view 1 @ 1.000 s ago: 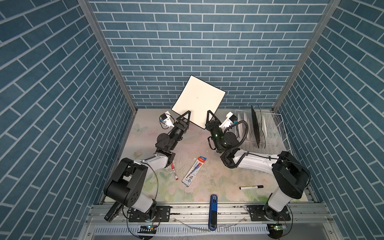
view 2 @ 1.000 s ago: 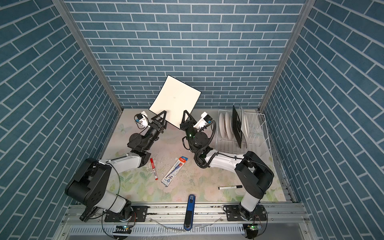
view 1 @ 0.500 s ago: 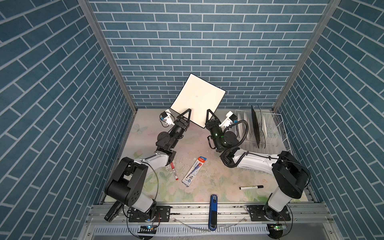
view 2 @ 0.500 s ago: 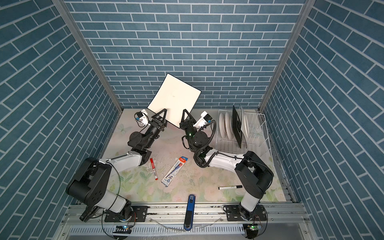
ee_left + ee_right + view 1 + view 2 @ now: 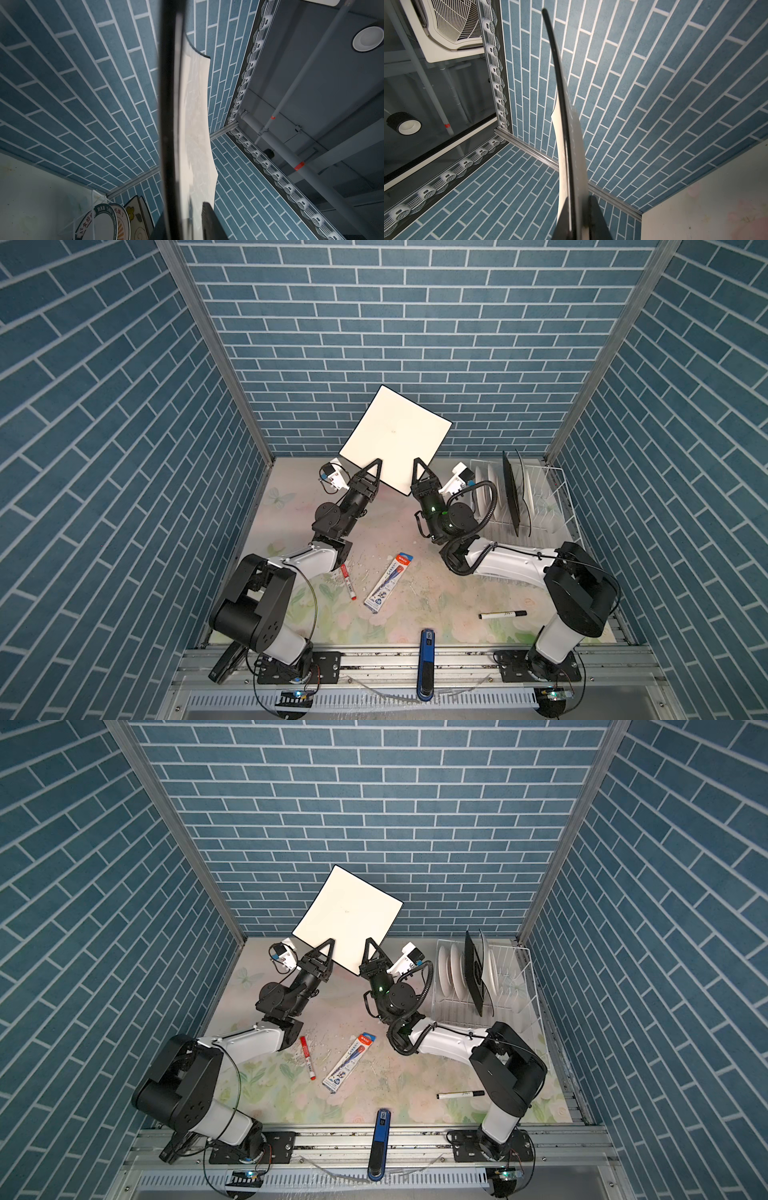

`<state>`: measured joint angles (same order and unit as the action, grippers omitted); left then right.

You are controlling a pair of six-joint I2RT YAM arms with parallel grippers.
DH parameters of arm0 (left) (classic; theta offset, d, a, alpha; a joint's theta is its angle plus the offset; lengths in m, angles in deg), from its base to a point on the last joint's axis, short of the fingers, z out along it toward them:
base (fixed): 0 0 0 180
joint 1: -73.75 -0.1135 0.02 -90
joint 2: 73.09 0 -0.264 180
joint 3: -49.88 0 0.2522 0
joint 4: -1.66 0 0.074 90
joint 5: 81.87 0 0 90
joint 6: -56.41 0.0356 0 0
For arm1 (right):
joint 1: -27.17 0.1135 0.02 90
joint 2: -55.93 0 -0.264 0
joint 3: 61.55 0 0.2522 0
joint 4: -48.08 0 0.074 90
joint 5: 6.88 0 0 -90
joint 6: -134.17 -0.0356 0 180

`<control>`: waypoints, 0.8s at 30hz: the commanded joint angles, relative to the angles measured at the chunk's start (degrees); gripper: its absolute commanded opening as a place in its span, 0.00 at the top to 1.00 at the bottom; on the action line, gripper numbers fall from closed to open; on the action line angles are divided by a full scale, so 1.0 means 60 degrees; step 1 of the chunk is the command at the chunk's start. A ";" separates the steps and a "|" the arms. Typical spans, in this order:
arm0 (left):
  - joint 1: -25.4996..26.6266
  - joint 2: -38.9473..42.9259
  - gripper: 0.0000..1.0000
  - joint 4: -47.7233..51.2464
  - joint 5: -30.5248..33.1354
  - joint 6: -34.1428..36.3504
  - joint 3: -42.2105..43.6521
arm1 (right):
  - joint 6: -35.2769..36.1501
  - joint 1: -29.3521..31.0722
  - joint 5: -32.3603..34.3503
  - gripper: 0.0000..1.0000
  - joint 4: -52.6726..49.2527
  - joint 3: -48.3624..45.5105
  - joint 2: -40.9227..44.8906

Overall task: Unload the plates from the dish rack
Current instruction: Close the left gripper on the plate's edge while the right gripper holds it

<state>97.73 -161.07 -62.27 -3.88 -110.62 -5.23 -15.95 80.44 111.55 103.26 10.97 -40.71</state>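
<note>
Lying nearest the front of the floral tabletop (image 5: 436, 597) are a black marker (image 5: 502, 614), a packaged pen (image 5: 388, 583) and a red marker (image 5: 348, 581). In front of them, both arms rise from bases at the front rail. Their forearms run low over the table, and their wrists bend so the claws point up and toward the back wall.

The left gripper (image 5: 374, 466) is clamped on the lower-left edge of a square plate (image 5: 395, 435). The right gripper (image 5: 417, 464) is clamped on its lower-right edge, and the plate's lowest corner hangs between the two. The plate is held clear of the table, mid-scene, tipped like a diamond. Its diagonal runs from that low corner up and away to a top corner set against the brick wall. In both top views its cream face turns toward the camera. Each wrist view shows it edge-on, with a thin black rim and black fingers (image 5: 209, 220) on both sides of it.

Farthest back, at the right, stands the white wire dish rack (image 5: 453, 1011). It holds upright round white plates (image 5: 451, 971) and one black-backed square plate in the rack (image 5: 473, 973), all standing on edge and facing left and right across the scene.
</note>
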 commanded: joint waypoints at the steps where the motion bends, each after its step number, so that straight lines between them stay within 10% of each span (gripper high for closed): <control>1: 0.0034 0.0181 0.86 -0.0488 -0.0056 0.0113 -0.0185 | -0.0625 0.0056 -0.0211 1.00 0.1869 0.0802 0.0198; 6: 0.0032 0.0250 1.00 -0.0485 -0.0006 0.0129 -0.0145 | -0.0597 0.0041 -0.0211 1.00 0.1868 0.0751 0.0188; 20: 0.0031 0.0552 1.00 -0.0484 0.0211 0.0184 0.0006 | -0.0595 0.0014 -0.0043 0.99 0.1874 0.0312 0.0389; 24: -0.0032 0.0679 1.00 -0.0484 0.0213 0.0187 0.0064 | -0.0595 0.0007 -0.0105 0.73 0.1868 0.0227 0.0433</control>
<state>97.78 -159.21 -61.47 -3.09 -112.28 -5.18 -17.33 80.42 111.33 105.23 10.97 -40.99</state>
